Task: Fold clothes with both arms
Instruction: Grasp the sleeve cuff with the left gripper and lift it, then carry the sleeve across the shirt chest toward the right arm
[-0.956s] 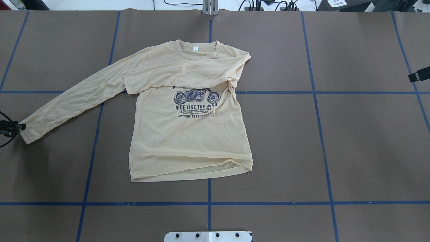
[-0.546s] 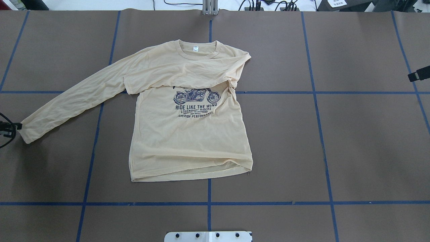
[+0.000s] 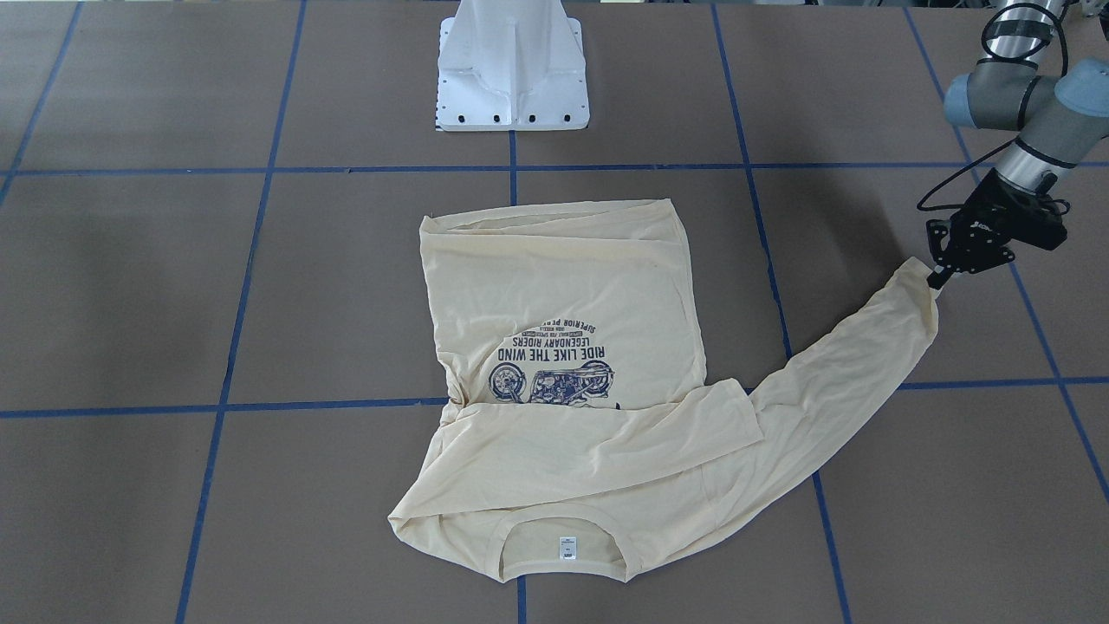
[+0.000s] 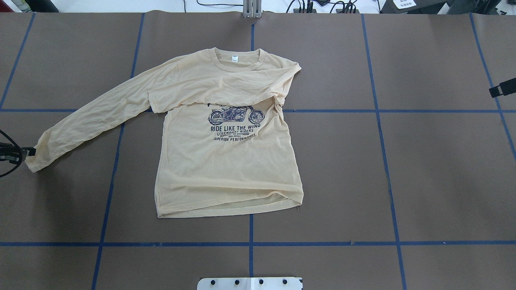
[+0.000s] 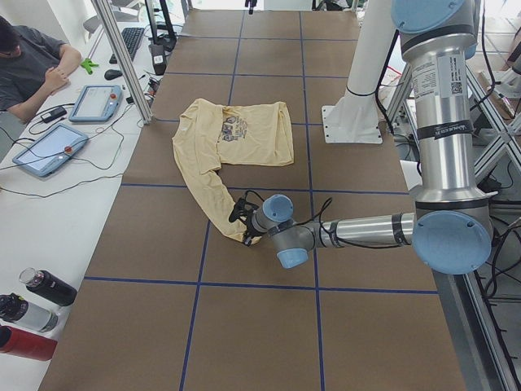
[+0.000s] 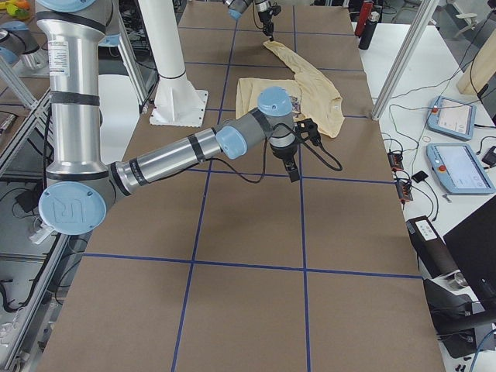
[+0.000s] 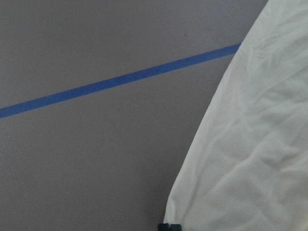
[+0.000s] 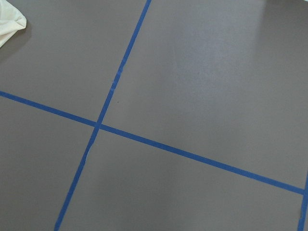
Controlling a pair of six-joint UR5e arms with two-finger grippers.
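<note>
The cream-yellow long-sleeved shirt (image 4: 225, 169) lies flat, print up, in the table's middle; it also shows in the front view (image 3: 563, 277). One sleeve is folded across the chest. The other sleeve (image 4: 92, 117) stretches out to the left. My left gripper (image 4: 29, 152) (image 3: 935, 280) is shut on that sleeve's cuff (image 4: 37, 158), slightly raised; the left wrist view shows the sleeve (image 7: 250, 144). My right gripper (image 4: 500, 89) hangs empty at the right table edge, far from the shirt; I cannot tell if it is open. A shirt corner shows in the right wrist view (image 8: 9, 24).
The brown table has a blue tape grid (image 4: 250, 243). The white pedestal base (image 3: 511, 69) stands at the robot's side. An upright post (image 4: 252, 10) is at the far edge. An operator (image 5: 37, 61), tablets and bottles (image 5: 32, 305) sit beyond the far side.
The left gripper has taken hold of the outstretched sleeve's cuff, which has bunched, lifted and shifted slightly right. The right gripper has not moved.
</note>
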